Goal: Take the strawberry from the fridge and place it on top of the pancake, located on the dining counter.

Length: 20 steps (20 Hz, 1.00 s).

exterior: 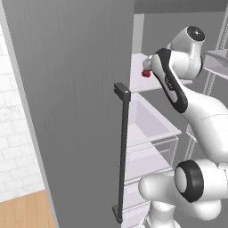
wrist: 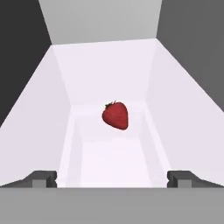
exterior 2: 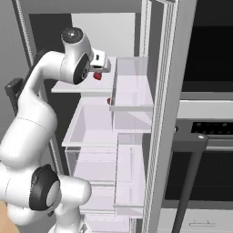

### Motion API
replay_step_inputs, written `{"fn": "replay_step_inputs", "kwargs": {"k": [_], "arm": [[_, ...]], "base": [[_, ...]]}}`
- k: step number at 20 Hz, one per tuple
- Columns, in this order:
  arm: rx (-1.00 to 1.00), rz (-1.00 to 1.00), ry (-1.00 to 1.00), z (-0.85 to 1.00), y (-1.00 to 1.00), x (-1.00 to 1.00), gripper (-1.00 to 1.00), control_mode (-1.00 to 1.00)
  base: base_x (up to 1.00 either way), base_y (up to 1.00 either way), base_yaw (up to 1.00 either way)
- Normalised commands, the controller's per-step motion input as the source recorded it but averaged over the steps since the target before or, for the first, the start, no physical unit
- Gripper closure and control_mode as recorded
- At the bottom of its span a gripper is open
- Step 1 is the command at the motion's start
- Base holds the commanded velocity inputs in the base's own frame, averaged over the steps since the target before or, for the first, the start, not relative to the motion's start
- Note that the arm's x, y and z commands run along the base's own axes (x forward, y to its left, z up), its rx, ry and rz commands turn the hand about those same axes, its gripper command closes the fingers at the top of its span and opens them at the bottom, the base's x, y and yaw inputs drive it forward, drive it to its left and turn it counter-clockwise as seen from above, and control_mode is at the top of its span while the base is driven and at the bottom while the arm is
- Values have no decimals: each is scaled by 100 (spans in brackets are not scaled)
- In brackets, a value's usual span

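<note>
1. While reaching into the tall flat grey fridge [exterior: 67, 111], doors swung open, hung the two-finger dark-tipped pincer [wrist: 112, 178] over a white shelf [wrist: 109, 157].
2. Spread wide, tips well apart, gripping nothing.
3. Lay untouched on that shelf between the tips and ahead of them: small red strawberry [wrist: 116, 115].

The strawberry [wrist: 116, 116] is lying on an upper shelf [exterior: 138, 60] inside the open fridge [exterior: 67, 89], with clear drawers [exterior: 149, 133] sitting below that shelf. The end effector [wrist: 112, 177] is hanging in front of the strawberry, one fingertip showing on either side of it and apart from it. The fridge's open door with its bar handle [exterior: 122, 151] is standing to the left of the shelves, and door racks [exterior 2: 132, 91] are hanging to their right.
</note>
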Motion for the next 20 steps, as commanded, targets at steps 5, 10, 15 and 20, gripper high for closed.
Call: {"fn": "replay_step_inputs", "kwargs": {"k": [5,10,15,20], "arm": [[0,0,0,-29,4,61,-100,-100],[0,0,0,-16,0,71,-100,-100],[-1,0,0,-4,0,57,-100,-100],[-1,1,5,-7,-1,10,-100,-100]], "base": [[0,0,0],[0,0,0],[0,0,0],[0,0,0]]}}
